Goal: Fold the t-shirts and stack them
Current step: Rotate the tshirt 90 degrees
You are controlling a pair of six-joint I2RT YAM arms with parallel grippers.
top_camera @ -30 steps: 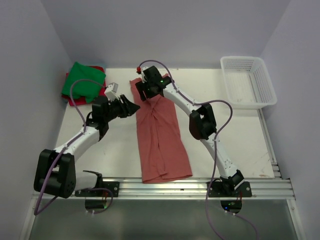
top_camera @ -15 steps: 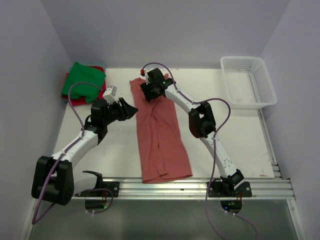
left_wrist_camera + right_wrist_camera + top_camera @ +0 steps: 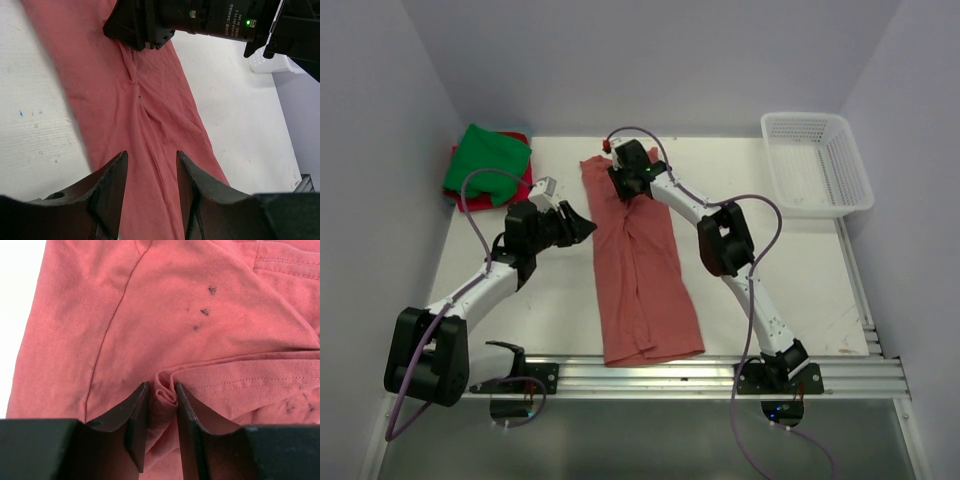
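The faded brick-red t-shirt point(image 3: 642, 268) lies folded in a long strip down the middle of the table; it also fills the left wrist view point(image 3: 145, 115) and the right wrist view point(image 3: 165, 315). My right gripper point(image 3: 623, 185) is at its far end, shut on a bunched fold of the cloth point(image 3: 162, 397). My left gripper point(image 3: 582, 226) is open and empty, just left of the shirt's upper part, its fingers point(image 3: 112, 180) over the cloth. The green t-shirt point(image 3: 487, 161) lies folded on the red-pink one point(image 3: 525, 180) at the far left corner.
A white mesh basket point(image 3: 817, 165) stands at the far right corner. An aluminium rail point(image 3: 720, 372) runs along the near table edge, touching the shirt's hem. Walls close in the left, back and right sides.
My left gripper has drifted slightly toward the near table edge. My right gripper has shifted a little at the shirt's far end, staying on the cloth. The shirt has barely moved.
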